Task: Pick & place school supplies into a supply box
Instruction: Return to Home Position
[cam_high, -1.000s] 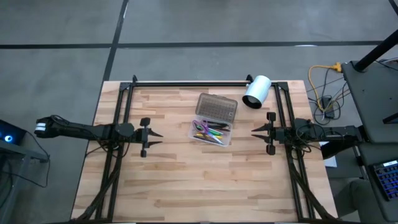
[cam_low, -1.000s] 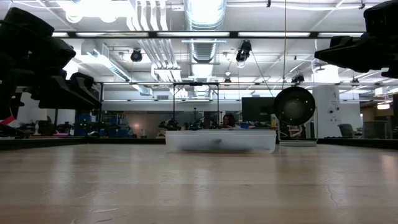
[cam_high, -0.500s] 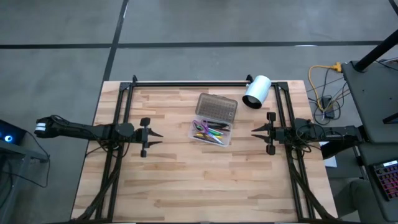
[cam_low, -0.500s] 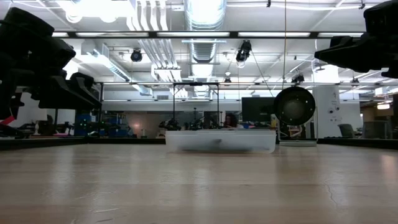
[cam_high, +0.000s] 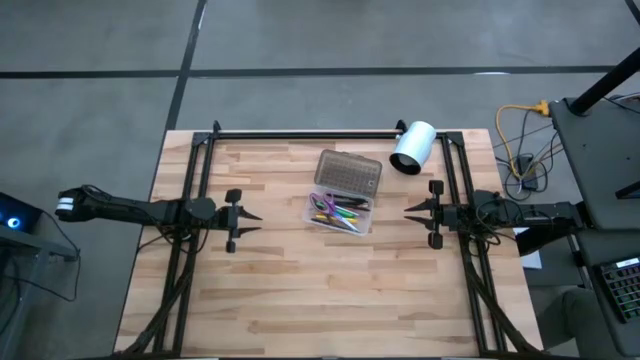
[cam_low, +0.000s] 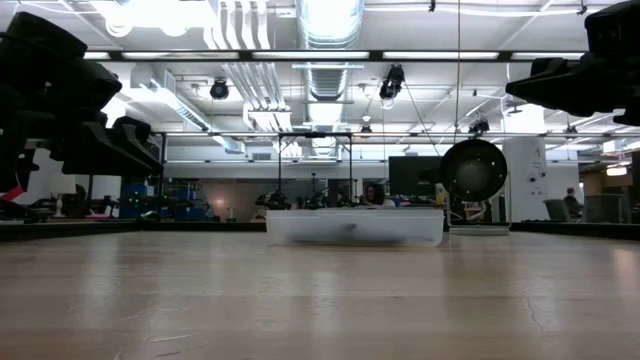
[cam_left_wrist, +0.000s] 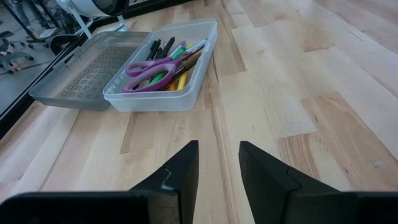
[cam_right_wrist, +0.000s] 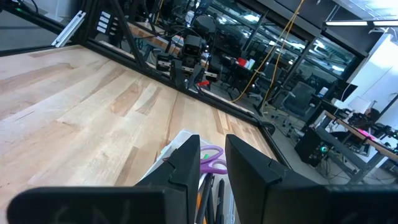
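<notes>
The supply box (cam_high: 338, 213) sits mid-way across the counter (cam_high: 300, 300), lid (cam_high: 348, 172) open, with the school supplies (cam_left_wrist: 163, 62) inside. My left gripper (cam_left_wrist: 218, 146) and right gripper (cam_right_wrist: 212, 138) flank it, well apart, fingers empty and seemingly slightly parted.

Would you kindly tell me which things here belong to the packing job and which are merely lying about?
Job: supply box with its open lid; pens and pencils and purple scissors inside it; left gripper and right gripper, both apart from it.
Lying about: white cylinder; yellow cable off the table.
</notes>
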